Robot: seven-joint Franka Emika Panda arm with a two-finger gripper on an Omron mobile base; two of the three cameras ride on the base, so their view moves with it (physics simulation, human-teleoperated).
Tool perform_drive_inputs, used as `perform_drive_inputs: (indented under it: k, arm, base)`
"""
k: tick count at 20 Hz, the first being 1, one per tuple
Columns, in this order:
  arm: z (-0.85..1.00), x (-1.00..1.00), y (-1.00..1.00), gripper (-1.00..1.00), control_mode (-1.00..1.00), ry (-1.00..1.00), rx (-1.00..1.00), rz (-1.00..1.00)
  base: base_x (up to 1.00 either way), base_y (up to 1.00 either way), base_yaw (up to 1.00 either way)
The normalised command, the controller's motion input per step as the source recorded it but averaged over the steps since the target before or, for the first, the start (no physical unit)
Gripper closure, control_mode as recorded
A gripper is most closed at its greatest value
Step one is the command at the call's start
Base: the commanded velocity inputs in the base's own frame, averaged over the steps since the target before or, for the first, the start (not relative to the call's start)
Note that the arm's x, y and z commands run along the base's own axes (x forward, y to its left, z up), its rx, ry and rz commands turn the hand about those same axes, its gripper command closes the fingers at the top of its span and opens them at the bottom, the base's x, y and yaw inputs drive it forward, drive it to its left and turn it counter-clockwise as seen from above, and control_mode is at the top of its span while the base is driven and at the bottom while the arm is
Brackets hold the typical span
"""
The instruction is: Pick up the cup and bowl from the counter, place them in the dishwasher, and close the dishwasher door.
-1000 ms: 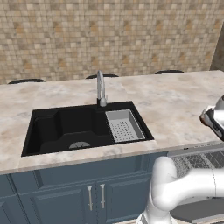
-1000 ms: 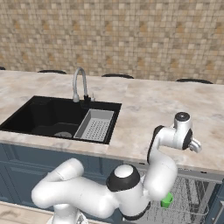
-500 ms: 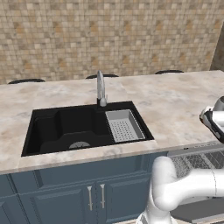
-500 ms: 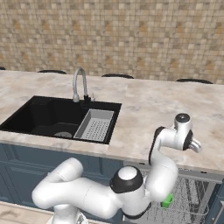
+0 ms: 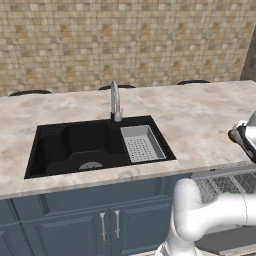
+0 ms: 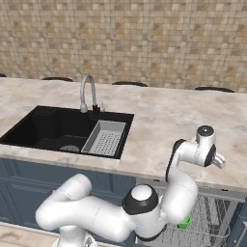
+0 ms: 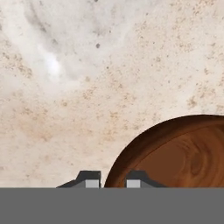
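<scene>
The beige-pink marbled stone surface [image 5: 200, 115] runs the width of both base views, carrying a black inset sink [image 5: 95, 145] with a curved steel tap [image 5: 115, 102] and a grey perforated drainer tray [image 5: 143, 144] in the sink's right-hand part.

In the hand view, the pincer [image 7: 113, 181] stands low over the surface with its two dark finger tips [image 7: 89, 180] close together, one on either side of the rim of the shallow reddish-brown round bowl [image 7: 183, 153]. The jaws are nearly closed on that rim; one tip sits outside the wall, the other inside. Whether the bowl's weight is borne by the grip cannot be told. The bowl rests on the surface, well to the right of the sink, near the front edge.

In the right base view, the white arm reaches up to the surface at the right; below it the grey wire-mesh rack of the dishwasher [image 6: 212, 219] is exposed, with the small bright green cup [image 6: 184, 222] in it.
</scene>
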Motion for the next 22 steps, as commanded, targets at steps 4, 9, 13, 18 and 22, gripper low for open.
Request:
perform_drive_inputs:
  k: [4, 9, 13, 18, 22]
  arm:
    - [0.15, -0.37, 0.00, 1.00, -1.00, -0.15, 0.03, 0.00]
    - [0.26, -0.45, 0.00, 1.00, -1.00, -0.16, 0.03, 0.00]
    - [0.11, -0.38, 0.00, 1.00, -1.00, -0.11, 0.01, 0.00]
    - [0.00, -0.26, 0.00, 1.00, -1.00, -0.04, 0.00, 0.01]
    - [0.00, -0.28, 0.00, 1.00, -1.00, -0.01, 0.00, 0.03]
  base:
    - [0.00, 0.00, 0.00]
    - [0.00, 0.00, 0.00]
    - [0.00, 0.00, 0.00]
    - [0.00, 0.00, 0.00]
    - [0.00, 0.00, 0.00]
